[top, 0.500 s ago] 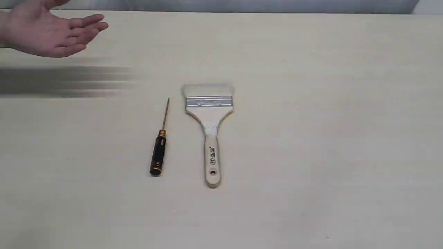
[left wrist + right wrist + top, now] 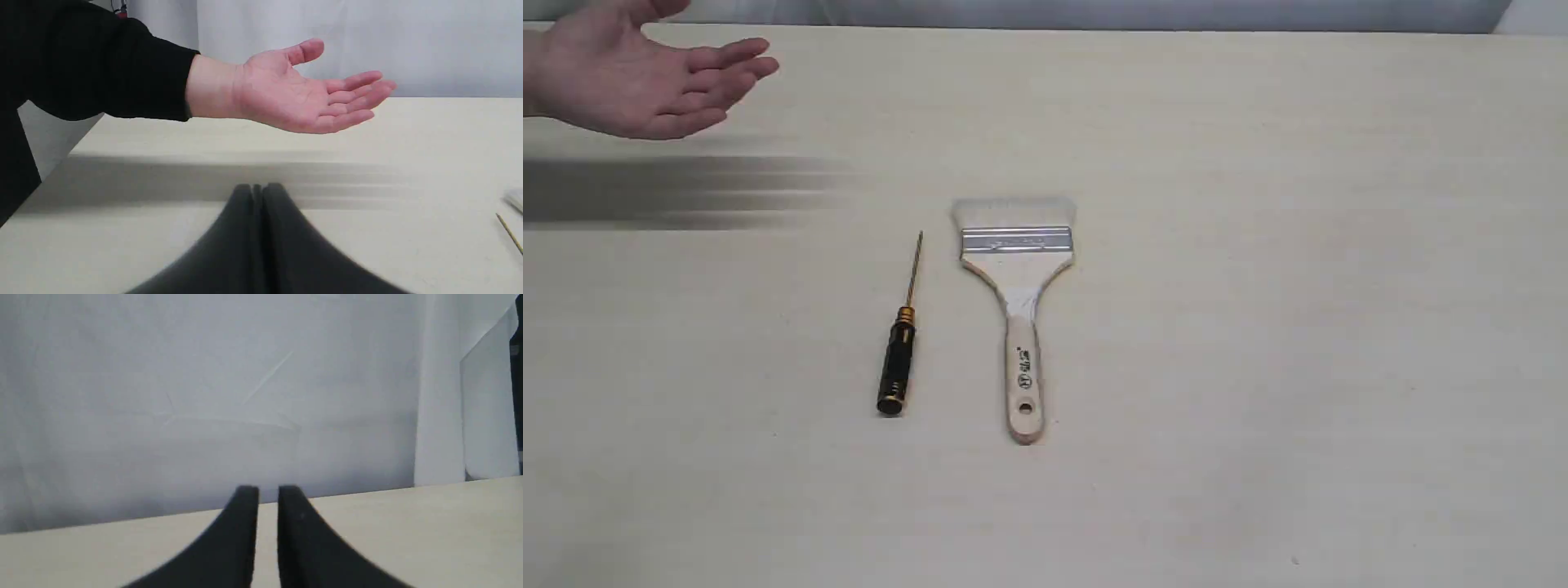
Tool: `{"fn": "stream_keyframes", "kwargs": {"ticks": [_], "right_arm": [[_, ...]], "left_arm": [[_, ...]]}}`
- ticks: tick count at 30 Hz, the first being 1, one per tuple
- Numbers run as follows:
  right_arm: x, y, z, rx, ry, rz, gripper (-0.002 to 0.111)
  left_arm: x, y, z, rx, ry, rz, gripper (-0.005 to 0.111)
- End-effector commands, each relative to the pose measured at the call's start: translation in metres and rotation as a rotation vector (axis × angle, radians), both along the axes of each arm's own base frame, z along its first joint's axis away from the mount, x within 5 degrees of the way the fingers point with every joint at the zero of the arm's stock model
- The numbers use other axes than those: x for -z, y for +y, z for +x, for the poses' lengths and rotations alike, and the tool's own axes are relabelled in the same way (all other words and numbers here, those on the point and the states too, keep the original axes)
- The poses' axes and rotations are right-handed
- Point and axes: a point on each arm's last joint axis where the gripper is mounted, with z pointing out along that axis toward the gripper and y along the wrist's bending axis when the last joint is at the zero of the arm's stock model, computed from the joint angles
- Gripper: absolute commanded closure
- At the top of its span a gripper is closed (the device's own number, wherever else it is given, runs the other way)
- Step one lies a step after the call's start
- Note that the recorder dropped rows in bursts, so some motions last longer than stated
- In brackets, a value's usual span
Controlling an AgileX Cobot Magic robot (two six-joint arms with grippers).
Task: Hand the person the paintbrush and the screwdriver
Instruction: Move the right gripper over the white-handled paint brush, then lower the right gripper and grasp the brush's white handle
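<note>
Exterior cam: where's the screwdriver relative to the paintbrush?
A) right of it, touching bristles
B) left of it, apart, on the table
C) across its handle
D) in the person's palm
B: the screwdriver lies flat on the table, left of the paintbrush with bare tabletop between them; the person holds nothing.

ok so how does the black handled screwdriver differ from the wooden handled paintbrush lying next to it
The slim black-handled screwdriver with gold rings is shorter and far narrower than the wide flat wooden-handled paintbrush. The screwdriver ends in a thin metal shaft, the paintbrush in pale bristles held by a silver ferrule. The screwdriver leans slightly; the paintbrush lies straighter. Both lie flat on the beige table, side by side, not touching, handles toward the bottom of the exterior view.
</note>
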Motion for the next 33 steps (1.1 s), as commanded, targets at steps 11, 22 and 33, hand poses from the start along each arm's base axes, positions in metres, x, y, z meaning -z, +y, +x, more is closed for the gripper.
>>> {"fn": "stream_keyframes", "kwargs": {"ticks": [11, 22, 33], "right_arm": [[-0.066, 0.038, 0.01, -0.503, -0.06, 0.017, 0.052], [-0.122, 0.146, 0.108, -0.752, 0.51, -0.263, 0.055], [-0.078, 0.233, 0.208, -0.727, 1.114, -0.44, 0.055]], "left_arm": [[0.0, 0.0, 0.0, 0.006, -0.012, -0.002, 0.107], [0.0, 0.0, 0.0, 0.006, -0.009, -0.005, 0.107], [0.0, 0.0, 0.0, 0.006, -0.011, -0.005, 0.107]]}}
